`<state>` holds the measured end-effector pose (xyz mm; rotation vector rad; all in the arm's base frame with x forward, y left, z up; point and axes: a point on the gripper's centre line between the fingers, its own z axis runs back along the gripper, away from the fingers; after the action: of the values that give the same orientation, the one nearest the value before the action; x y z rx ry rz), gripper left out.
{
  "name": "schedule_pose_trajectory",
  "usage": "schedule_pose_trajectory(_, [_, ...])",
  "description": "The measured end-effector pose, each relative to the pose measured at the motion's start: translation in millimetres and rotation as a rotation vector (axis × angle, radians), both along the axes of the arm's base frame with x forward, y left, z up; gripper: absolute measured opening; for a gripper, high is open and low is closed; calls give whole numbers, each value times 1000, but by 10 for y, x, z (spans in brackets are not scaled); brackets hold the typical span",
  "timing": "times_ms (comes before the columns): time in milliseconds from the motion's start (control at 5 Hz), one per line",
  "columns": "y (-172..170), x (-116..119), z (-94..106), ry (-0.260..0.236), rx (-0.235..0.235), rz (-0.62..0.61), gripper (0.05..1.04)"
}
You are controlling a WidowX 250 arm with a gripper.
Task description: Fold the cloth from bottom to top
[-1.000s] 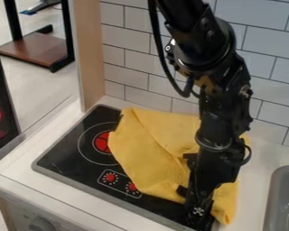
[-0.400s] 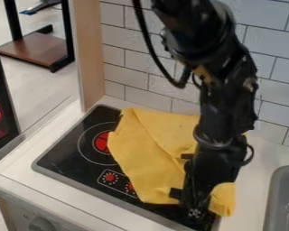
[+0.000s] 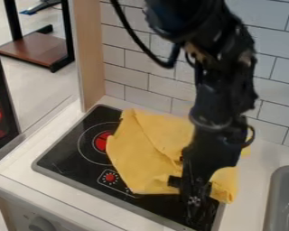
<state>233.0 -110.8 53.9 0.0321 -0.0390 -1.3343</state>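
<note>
The black gripper (image 3: 195,205) hangs over the near right part of the black stove top, beside the lower edge of the yellow cloth (image 3: 144,153). The cloth lies rumpled across the right side of the stove and onto the white counter, with a raised crease running down its upper middle. Its lower edge bends around the gripper, and one corner shows to the gripper's right. The arm covers part of the cloth's right side, and the contact between gripper and cloth is hidden.
The stove (image 3: 68,155) has a red burner mark and red knob marks at its left. A grey sink (image 3: 284,198) sits at the right. Behind the counter stands a tiled wall (image 3: 126,54), with a wooden panel (image 3: 90,54) at the back left.
The gripper has moved slightly up and left in the view. The cloth's lower edge and its lower right corner have shifted upward with it, baring more of the stove's near side.
</note>
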Motion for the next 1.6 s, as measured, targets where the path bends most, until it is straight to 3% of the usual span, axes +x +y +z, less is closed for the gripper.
schedule_pose_trajectory(200, [98,84,175,-6,-35,54,64])
schedule_pose_trajectory(400, [137,337,382,-53,-77,86,64])
schedule_pose_trajectory(600, [122,695,369,-68,-95,107,64])
schedule_pose_trajectory(800, [99,940,318,-95,-76,110,64])
schedule_pose_trajectory(1000, [87,1120,146,-109,-55,119,64])
schedule_pose_trajectory(1200, [109,1264,14,-151,-7,124,64])
schedule_pose_trajectory(1400, [110,1352,-149,-186,17,116,64])
schedule_pose_trajectory(1600, [140,1397,-312,-188,46,106,64])
